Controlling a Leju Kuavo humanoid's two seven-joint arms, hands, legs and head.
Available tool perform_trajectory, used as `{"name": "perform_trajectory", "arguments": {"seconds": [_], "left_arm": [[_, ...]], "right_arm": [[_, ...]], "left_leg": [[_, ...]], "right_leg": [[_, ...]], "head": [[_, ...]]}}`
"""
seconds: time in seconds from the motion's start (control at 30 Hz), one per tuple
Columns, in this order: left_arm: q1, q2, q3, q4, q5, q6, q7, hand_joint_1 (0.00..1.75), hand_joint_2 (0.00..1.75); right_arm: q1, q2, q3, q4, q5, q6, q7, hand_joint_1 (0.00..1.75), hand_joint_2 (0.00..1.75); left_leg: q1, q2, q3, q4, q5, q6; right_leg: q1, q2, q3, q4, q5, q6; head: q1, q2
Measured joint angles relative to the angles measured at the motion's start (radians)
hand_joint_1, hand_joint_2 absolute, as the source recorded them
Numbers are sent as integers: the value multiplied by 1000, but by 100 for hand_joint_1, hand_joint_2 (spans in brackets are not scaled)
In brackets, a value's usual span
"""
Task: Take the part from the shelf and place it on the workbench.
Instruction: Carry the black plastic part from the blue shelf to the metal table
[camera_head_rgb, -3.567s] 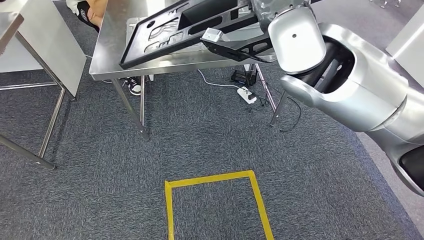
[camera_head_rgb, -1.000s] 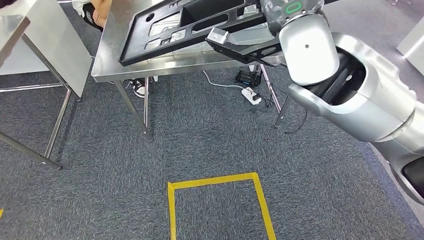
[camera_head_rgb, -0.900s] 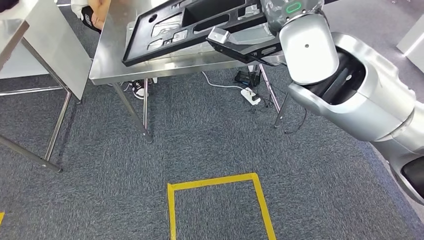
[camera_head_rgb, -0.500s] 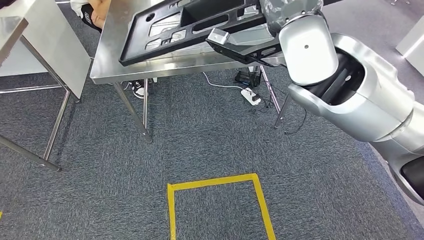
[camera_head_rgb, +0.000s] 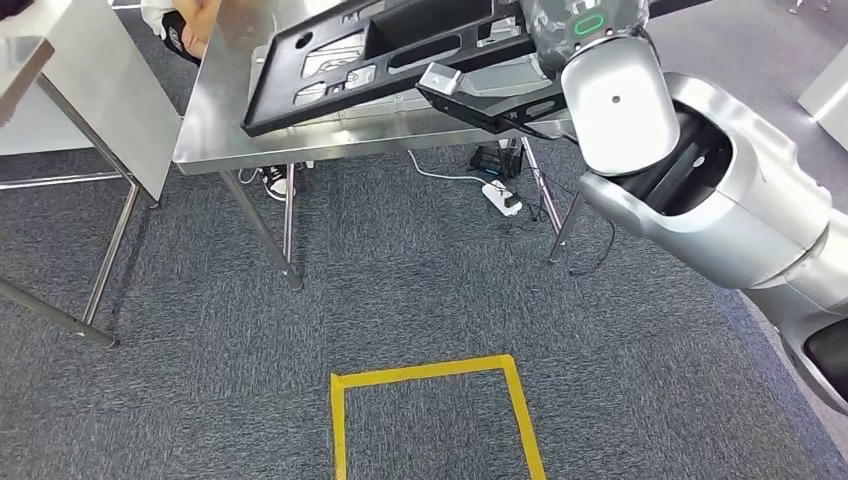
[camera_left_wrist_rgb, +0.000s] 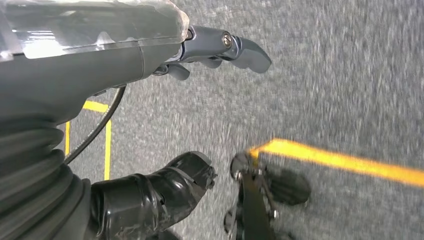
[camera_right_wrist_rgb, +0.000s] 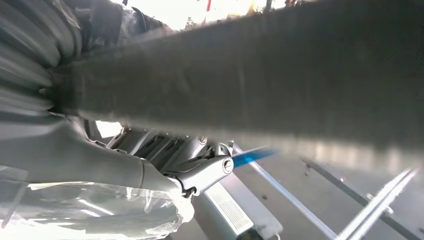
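Note:
The part (camera_head_rgb: 380, 55) is a long black moulded panel with cut-outs. It hangs tilted just above the steel workbench (camera_head_rgb: 215, 130) at the top of the head view. My right arm reaches up to its right end. In the right wrist view my right hand (camera_right_wrist_rgb: 150, 170) grips the part (camera_right_wrist_rgb: 260, 80), which crosses the picture as a dark blurred band, with fingers (camera_right_wrist_rgb: 207, 172) curled under it. My left hand (camera_left_wrist_rgb: 150, 55) hangs over the carpet with its fingers (camera_left_wrist_rgb: 235, 47) apart and nothing in it.
A person (camera_head_rgb: 195, 25) sits behind the workbench, shoes (camera_head_rgb: 272, 180) under it. A power strip (camera_head_rgb: 500, 195) and cables lie by the table's right legs. A second steel table (camera_head_rgb: 90, 80) stands at the left. A yellow tape square (camera_head_rgb: 430, 372) marks the carpet.
The whole picture has shifted a little, so the camera moved. The part stays in my right hand, tilted over the workbench, much as before.

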Motion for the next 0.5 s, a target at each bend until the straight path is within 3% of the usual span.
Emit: {"name": "perform_trajectory", "arguments": {"seconds": [0.07, 0.17, 0.2, 0.23, 0.3, 0.37, 0.43, 0.5], "left_arm": [[0, -2, 0, 0, 0, 0, 0, 0, 175], [-2, -2, 0, 0, 0, 0, 2, 0, 175], [-1, -2, 0, 0, 0, 0, 2, 0, 175], [-1, -2, 0, 0, 1, 0, 3, 0, 175], [0, -2, 0, 0, 1, 0, 4, 0, 175], [0, 0, 0, 0, 1, 0, 4, 0, 175], [-2, 3, 0, 0, 0, 0, 2, 0, 175], [-3, 3, 0, 0, -1, 0, 1, 0, 175]], "right_arm": [[0, 0, 0, 0, 0, 0, -1, 175, 175], [0, 0, 0, 0, 0, 0, -3, 175, 175], [0, 0, 0, 0, 0, 1, -5, 175, 175], [1, 0, 0, 0, -1, 1, -6, 175, 175], [1, 0, 0, 0, -1, 1, -7, 175, 175], [-1, -1, 0, 0, -2, 1, -8, 175, 175], [-3, -2, 0, 0, -3, 2, -8, 175, 175], [-3, -2, 0, 0, -4, 2, -8, 175, 175]], "left_leg": [[2, 2, -21, 48, -30, -8], [4, 2, -116, 228, -100, -16], [4, 2, -142, 266, -102, -16], [4, 2, -149, 265, -83, -13], [1, 2, -111, 158, -5, 1], [-8, 3, -56, 40, 44, 19], [-15, 4, -35, -1, 43, 29], [-14, 5, -24, -23, 44, 31]], "right_leg": [[-3, 0, 5, -3, -1, -10], [-1, 1, 12, -3, -8, -19], [1, 1, 15, -3, -11, -20], [3, 2, 20, -3, -14, -21], [7, 3, 33, -4, -22, -21], [9, 4, 42, -8, -28, -17], [8, 3, 44, -15, -29, -9], [7, 2, 48, -20, -30, 3]], "head": [[-3, 0], [-6, 0], [-6, 0], [-6, 0], [-6, 0], [-5, 0], [-6, 0], [-8, 0]]}}
